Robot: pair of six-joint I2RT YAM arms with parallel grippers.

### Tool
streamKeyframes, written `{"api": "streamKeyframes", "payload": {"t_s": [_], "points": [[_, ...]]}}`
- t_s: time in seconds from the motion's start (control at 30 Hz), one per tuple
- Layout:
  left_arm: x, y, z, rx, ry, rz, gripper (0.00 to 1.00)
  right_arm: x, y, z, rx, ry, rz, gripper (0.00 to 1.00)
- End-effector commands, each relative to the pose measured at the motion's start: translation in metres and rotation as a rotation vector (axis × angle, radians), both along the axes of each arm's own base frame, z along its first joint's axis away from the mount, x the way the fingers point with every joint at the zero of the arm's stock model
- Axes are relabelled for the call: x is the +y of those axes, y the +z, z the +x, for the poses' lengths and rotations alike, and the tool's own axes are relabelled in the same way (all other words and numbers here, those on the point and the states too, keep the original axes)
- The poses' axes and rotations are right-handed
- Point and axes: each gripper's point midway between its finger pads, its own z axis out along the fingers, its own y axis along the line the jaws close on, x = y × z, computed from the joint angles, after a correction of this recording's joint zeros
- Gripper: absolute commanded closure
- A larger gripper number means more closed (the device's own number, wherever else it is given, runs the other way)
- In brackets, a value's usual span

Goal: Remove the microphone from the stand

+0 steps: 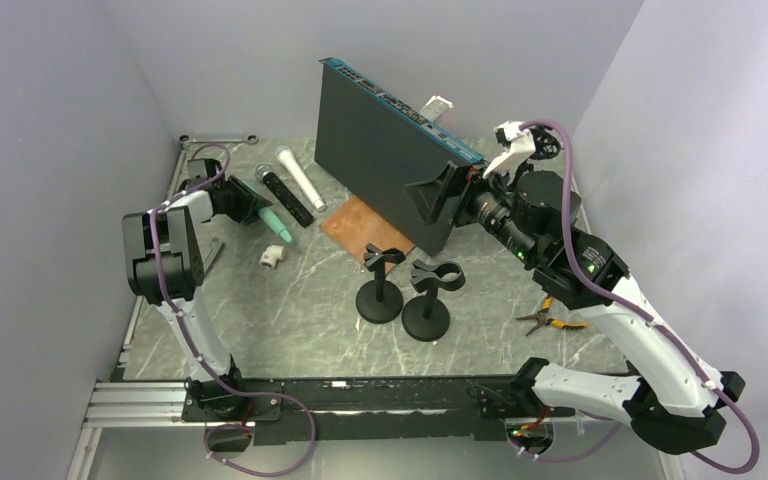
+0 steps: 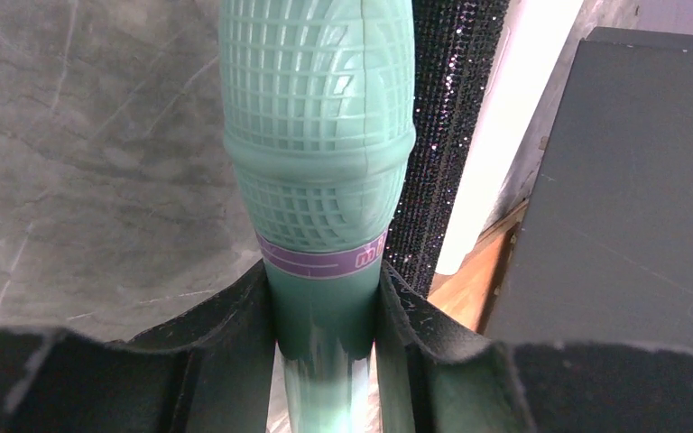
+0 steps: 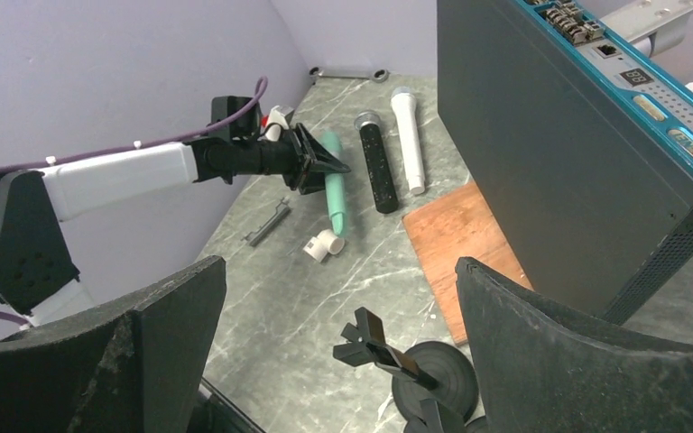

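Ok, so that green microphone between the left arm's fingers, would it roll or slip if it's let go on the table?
Likely rolls: the green microphone is a round tapered tube on a smooth table. It looks like stiff moulded plastic, probably light. The left gripper is opening around its glossy neck, which might slip.

walls (image 1: 50,100): pale lilac | table (image 1: 290,320): grey veined marble, evenly lit
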Motion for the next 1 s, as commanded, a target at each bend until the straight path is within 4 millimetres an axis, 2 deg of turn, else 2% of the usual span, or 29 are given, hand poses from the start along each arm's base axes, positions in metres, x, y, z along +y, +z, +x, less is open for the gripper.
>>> {"api": "streamKeyframes", "payload": {"t_s": [0.0, 0.07, 0.27, 0.37, 0.47, 0.57, 0.73, 0.9, 0.97], "points": [[-0.007, 0.022, 0.017, -0.087, -0.034, -0.049, 0.54, -0.003, 0.019, 0.001, -0.02, -0.019, 0.044, 0.0], [-0.007, 0.024, 0.017, -0.089, -0.032, -0.053, 0.47, -0.003, 0.017, 0.002, -0.016, -0.022, 0.04, 0.0], [-0.006, 0.032, 0.015, -0.107, -0.036, -0.07, 0.36, -0.004, 0.009, 0.005, 0.002, -0.042, 0.012, 0.0], [-0.004, 0.04, 0.013, -0.122, -0.035, -0.077, 0.33, -0.011, 0.007, 0.008, 0.004, -0.074, -0.012, 0.0], [-0.004, 0.057, 0.011, -0.158, -0.039, -0.08, 0.31, -0.024, 0.005, 0.012, -0.001, -0.137, -0.058, 0.0], [-0.006, 0.079, 0.006, -0.21, -0.048, -0.072, 0.29, -0.046, -0.001, 0.021, 0.003, -0.249, -0.146, 0.0], [-0.013, 0.131, -0.003, -0.345, -0.098, -0.052, 0.25, -0.093, -0.009, 0.039, 0.01, -0.491, -0.36, 0.0], [-0.038, 0.182, -0.014, -0.496, -0.205, -0.006, 0.24, -0.134, -0.004, 0.063, 0.021, -0.628, -0.441, 0.0], [-0.05, 0.2, -0.021, -0.549, -0.258, 0.028, 0.23, -0.16, -0.002, 0.077, 0.041, -0.682, -0.425, 0.0]]}}
